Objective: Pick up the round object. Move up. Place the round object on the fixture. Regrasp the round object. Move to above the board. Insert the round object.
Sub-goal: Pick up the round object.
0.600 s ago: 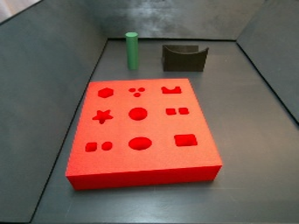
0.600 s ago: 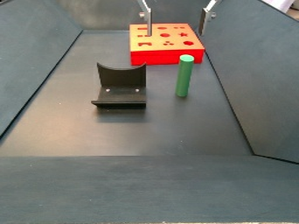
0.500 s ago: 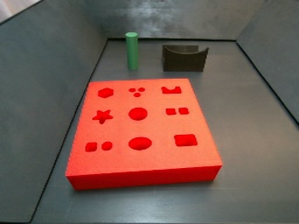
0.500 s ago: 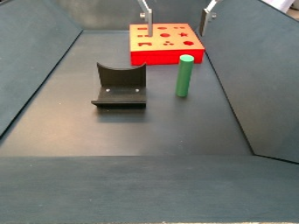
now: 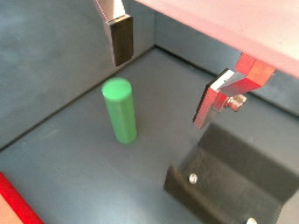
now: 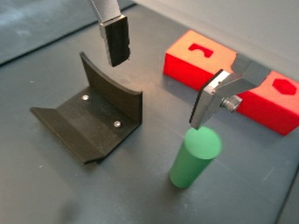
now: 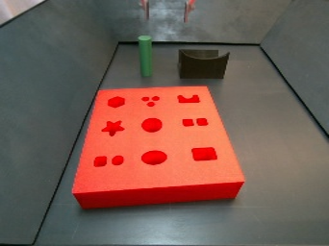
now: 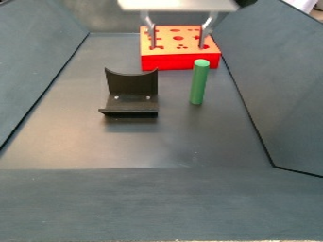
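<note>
The round object, a green peg (image 7: 146, 56) (image 8: 198, 82), stands upright on the floor beside the fixture (image 7: 203, 63) (image 8: 128, 95), past the end of the red board (image 7: 157, 144) (image 8: 180, 47). My gripper (image 7: 167, 9) (image 8: 177, 34) hangs open above the floor between peg and fixture, with nothing between its fingers. In both wrist views the peg (image 5: 119, 109) (image 6: 193, 157) lies below and to one side of the gripper (image 5: 167, 70) (image 6: 163, 68), close to one finger (image 6: 211, 96). The fixture (image 5: 233, 184) (image 6: 91, 118) shows its curved notch. The board's corner (image 6: 228, 74) appears behind the fingers.
Grey walls (image 7: 77, 48) (image 8: 259, 66) enclose the dark floor on each side. The board fills most of the floor width in a side view. The peg and fixture stand about a hand's width apart.
The gripper has come into a side view at the top and moved down toward the peg and fixture. Peg, fixture and board have not moved.
</note>
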### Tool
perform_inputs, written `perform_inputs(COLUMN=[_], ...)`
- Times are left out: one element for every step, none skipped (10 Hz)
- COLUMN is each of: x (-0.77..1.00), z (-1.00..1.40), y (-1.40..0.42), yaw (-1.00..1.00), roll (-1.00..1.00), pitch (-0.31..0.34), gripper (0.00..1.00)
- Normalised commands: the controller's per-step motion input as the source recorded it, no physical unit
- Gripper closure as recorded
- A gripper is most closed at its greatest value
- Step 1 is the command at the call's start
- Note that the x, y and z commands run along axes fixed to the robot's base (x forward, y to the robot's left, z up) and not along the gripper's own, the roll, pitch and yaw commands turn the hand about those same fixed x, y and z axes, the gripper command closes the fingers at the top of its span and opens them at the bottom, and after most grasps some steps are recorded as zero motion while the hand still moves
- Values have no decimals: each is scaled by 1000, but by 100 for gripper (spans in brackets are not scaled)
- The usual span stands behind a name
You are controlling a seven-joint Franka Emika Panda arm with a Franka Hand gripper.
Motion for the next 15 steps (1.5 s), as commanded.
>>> perform_inputs(x=[17,0,0,109,0,-20,-411,-511,-534,-600,-549,-269,-203,-246,-300], z=[0,-34,-271,0,117,249,151,-214,-483,-649,-717,-414,-323,-329,-317], y=[-83,0,0,-86,-66,-83,-46,-66,-71,-66,-26,134,317,229,0], yaw=[0,0,0,0,0,0,0,0,0,0,0,0,0,0,-54], roll=[43,0,71,39,146,219,216,224,287,317,287,0,-100,-49,0], pitch=[6,0,33,51,54,107,27,0,-23,-77,-104,-94,-116,-110,-114], gripper=[0,0,0,0,0,0,0,0,0,0,0,0,0,0,0])
